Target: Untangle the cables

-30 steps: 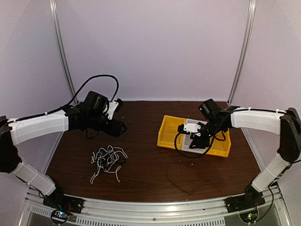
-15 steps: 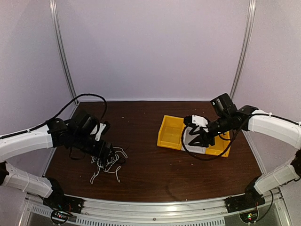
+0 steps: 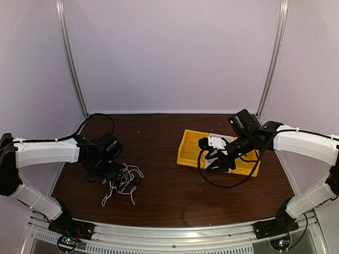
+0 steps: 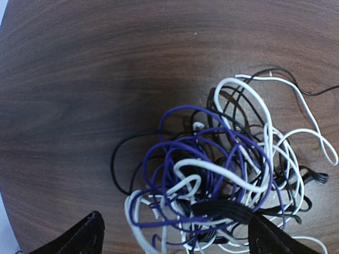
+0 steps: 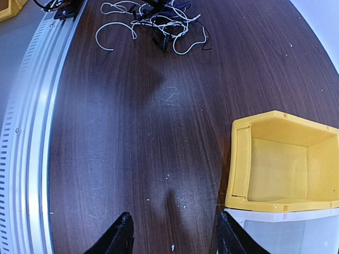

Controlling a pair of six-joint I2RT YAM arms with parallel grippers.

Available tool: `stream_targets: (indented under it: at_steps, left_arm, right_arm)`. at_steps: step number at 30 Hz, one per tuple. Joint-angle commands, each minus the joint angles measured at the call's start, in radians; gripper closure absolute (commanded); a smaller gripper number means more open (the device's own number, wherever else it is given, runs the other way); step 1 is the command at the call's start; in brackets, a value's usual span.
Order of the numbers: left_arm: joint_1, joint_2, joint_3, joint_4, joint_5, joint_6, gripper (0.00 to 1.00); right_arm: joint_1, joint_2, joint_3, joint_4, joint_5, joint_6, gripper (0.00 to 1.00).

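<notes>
While your left gripper [image 4: 175, 235] hangs wide apart over the cables [image 4: 222, 174] lower-left, next: pinch one strand. Right gripper [image 5: 175, 233] apart, empty.

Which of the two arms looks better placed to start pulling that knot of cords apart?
The left. Its pincer hangs open right over the cables, fingertips either side of the clump. The right pincer is across the table by the yellow bin, with the tangle far off in its view.

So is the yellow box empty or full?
Empty as far as shown: the right wrist view shows the yellow box's bare floor, no cables inside. Its far end is out of frame.
</notes>
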Motion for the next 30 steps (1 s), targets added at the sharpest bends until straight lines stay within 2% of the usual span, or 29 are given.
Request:
stream_targets:
  at_steps: [1,5,10,13,18,21,26,30]
  left_arm:
    - [0.005,0.054,-0.027,0.21,0.112,0.084,0.08]
    - [0.004,0.017,-0.097,0.407,0.272,0.168,0.15]
    - [-0.026,0.014,-0.132,0.569,0.438,0.204,0.22]
    - [-0.061,0.076,-0.126,0.662,0.538,0.204,0.26]
    - [-0.077,0.179,-0.08,0.799,0.624,0.185,0.31]
    - [-0.078,0.173,-0.035,0.778,0.604,0.197,0.29]
    - [-0.076,0.053,0.022,0.574,0.426,0.227,0.11]
    - [-0.076,-0.081,0.012,0.484,0.291,0.216,0.04]
  right_arm:
    - [0.013,0.003,-0.005,0.013,-0.013,0.007,0.47]
    - [0.023,0.011,-0.005,0.012,-0.015,0.002,0.49]
    - [0.069,0.028,0.003,0.008,-0.008,-0.02,0.57]
    - [0.126,0.049,0.02,0.051,0.058,-0.035,0.69]
    - [0.239,0.142,0.125,0.042,0.071,-0.044,0.71]
    - [0.304,0.211,0.171,0.036,0.086,-0.048,0.72]
    - [0.4,0.294,0.202,0.059,0.138,-0.062,0.7]
    - [0.449,0.351,0.22,0.117,0.164,-0.062,0.64]
